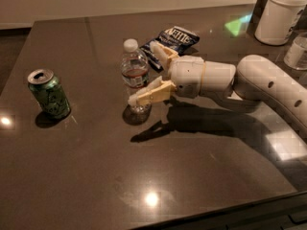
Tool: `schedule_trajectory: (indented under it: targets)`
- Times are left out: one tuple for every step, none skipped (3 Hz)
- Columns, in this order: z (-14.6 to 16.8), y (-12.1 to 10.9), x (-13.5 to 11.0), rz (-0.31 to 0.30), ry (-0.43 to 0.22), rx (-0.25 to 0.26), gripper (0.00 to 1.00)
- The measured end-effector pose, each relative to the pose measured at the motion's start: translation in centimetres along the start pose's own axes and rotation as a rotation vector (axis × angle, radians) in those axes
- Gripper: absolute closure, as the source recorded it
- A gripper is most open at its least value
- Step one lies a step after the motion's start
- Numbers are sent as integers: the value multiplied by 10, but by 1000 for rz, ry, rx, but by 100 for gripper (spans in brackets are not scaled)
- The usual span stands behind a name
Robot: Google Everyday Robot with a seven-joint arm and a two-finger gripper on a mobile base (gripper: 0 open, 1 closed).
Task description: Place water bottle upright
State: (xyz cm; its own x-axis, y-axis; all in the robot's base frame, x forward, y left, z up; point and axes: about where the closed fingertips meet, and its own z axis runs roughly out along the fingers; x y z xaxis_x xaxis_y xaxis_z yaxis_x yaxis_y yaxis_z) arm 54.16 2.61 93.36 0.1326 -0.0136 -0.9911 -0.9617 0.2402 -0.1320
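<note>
The water bottle (135, 73), clear with a white cap and a reddish label band, stands upright on the dark table (96, 176) near its middle. My gripper (142, 74) reaches in from the right at bottle height. It is open: one finger (146, 94) lies in front of the bottle's lower part and the other finger (161, 53) is behind and to the right of it. The bottle stands on its own between the fingertips.
A green soda can (48, 94) stands upright at the left. A dark blue chip bag (175, 37) lies behind the gripper. A white canister (280, 14) and a clear jar (297, 51) stand at the back right. The table's front edge runs along the bottom right.
</note>
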Motion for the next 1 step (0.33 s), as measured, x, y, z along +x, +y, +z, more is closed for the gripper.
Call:
schedule_trajectory:
  targets:
    - [0,0,0,0,0,0,0]
